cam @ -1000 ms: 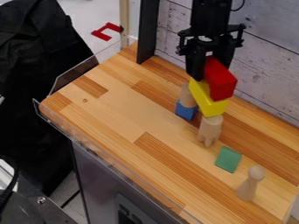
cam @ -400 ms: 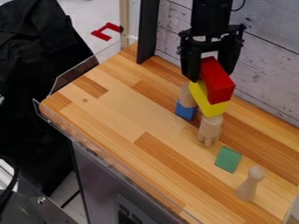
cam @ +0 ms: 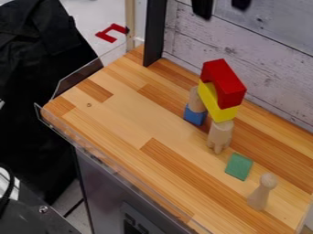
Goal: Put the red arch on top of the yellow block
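The red arch (cam: 227,87) is being supported by the yellow block (cam: 215,107), lying tilted along its top and touching it. Above the arch, well apart from it, the hand (cam: 222,5) is being shown at the top edge of the view, its two fingers being held wide apart with nothing being gripped between them. The near end of the yellow block is being propped up by a wooden piece with short legs (cam: 220,135). Just beside the block's far end, a wooden cylinder (cam: 196,99) is being borne upright by a blue block (cam: 195,115); whether the yellow block is being touched by the cylinder cannot be told. Nearer the camera, a green block (cam: 239,166) and, near it, an upright wooden peg (cam: 260,192) are being carried by the table (cam: 122,109), which is being backed by a plank wall (cam: 269,59).
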Controlling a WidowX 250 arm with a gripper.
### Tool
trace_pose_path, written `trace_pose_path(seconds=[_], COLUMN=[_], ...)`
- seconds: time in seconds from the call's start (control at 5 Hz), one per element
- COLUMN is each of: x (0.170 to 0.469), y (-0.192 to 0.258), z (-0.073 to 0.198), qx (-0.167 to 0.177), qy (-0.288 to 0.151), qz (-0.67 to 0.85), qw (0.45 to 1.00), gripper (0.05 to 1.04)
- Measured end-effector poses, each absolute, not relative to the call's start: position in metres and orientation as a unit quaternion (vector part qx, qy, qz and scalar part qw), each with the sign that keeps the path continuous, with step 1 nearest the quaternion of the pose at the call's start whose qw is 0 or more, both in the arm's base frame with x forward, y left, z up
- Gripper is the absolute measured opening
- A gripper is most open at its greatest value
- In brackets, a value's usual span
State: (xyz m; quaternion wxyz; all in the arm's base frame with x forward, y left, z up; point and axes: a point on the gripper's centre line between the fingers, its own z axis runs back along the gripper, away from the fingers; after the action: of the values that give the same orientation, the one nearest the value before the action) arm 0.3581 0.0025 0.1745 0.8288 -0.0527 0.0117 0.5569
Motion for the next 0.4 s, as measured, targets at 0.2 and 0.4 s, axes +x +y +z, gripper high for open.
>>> trace_pose_path(seconds=[0.2, 0.4], x=[0.350, 0.321], y=[0.034, 0.061], z=[0.169, 0.145], qx=[-0.052, -0.041], qy=[0.030, 0.070], qz=[0.577, 0.608], qw=[0.815, 0.790], gripper=[1.000, 1.000])
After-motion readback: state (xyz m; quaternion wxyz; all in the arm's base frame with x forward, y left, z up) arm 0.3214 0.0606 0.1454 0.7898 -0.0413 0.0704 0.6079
